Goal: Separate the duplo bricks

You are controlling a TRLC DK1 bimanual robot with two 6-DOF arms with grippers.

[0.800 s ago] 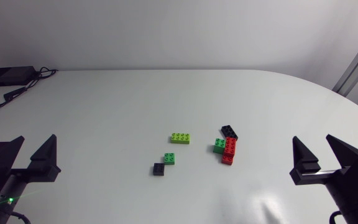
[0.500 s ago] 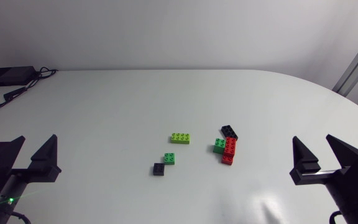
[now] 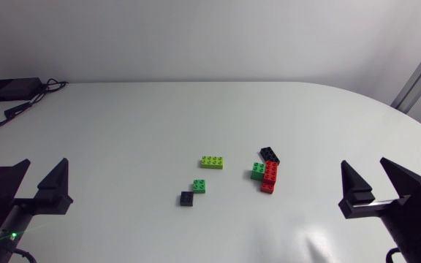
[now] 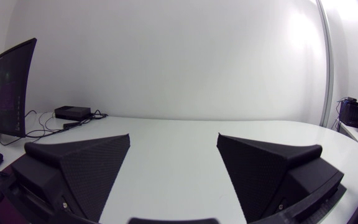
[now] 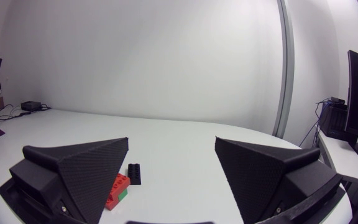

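Left tool [image 3: 44,161] and right tool [image 3: 364,162] both spread apart, empty, at near worktop [image 3: 123,124] edge; duplo bricks [image 3: 270,174] mid-worktop.

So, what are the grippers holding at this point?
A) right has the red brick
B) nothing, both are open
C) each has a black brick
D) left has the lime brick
B: the left gripper and right gripper both stand open and empty, well apart from the lime brick and the red brick lying between them.
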